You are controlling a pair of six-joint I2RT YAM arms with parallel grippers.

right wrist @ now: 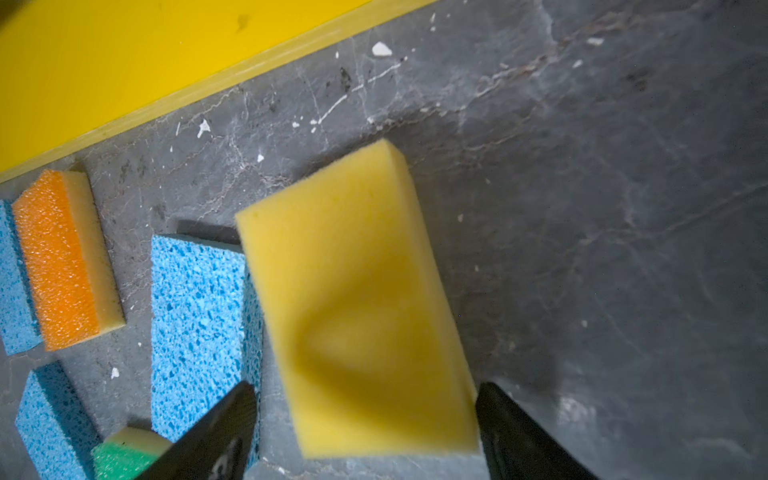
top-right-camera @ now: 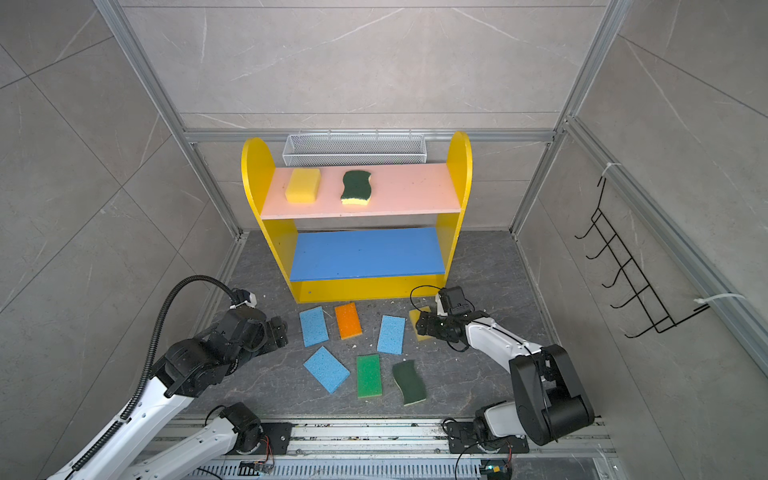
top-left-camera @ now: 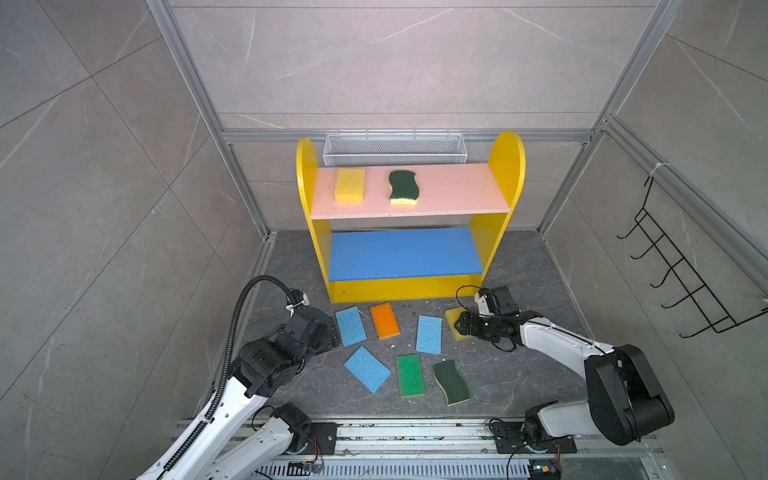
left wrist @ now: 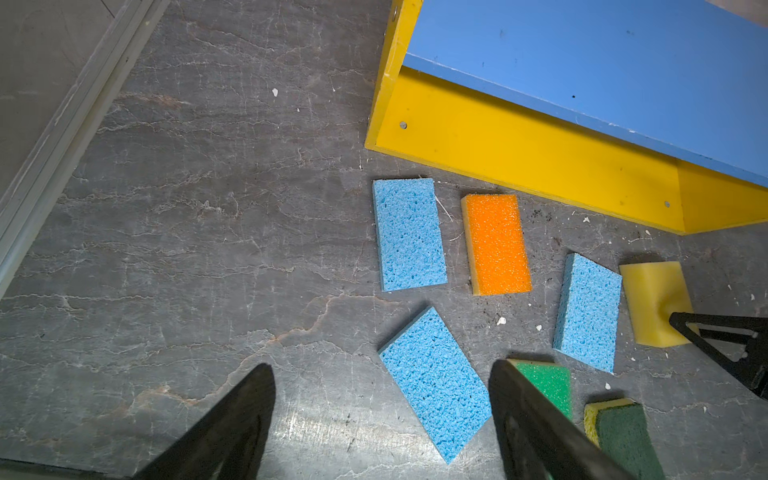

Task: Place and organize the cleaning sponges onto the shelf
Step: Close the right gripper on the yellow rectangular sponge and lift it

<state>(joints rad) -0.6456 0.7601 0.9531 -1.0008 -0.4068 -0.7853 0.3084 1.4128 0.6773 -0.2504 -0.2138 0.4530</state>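
Note:
The yellow shelf stands at the back. Its pink upper board carries a thick yellow sponge and a wavy dark green scourer; the blue board is bare. Several sponges lie on the floor in front: three light blue, an orange one, a bright green one, a scourer. My right gripper is open, straddling a second yellow sponge on the floor. My left gripper hangs open and empty beside the blue sponges.
A white wire mesh basket hangs behind the shelf. A black wire hook rack is on the right wall. Aluminium frame posts edge the dark floor, which has small white crumbs on it.

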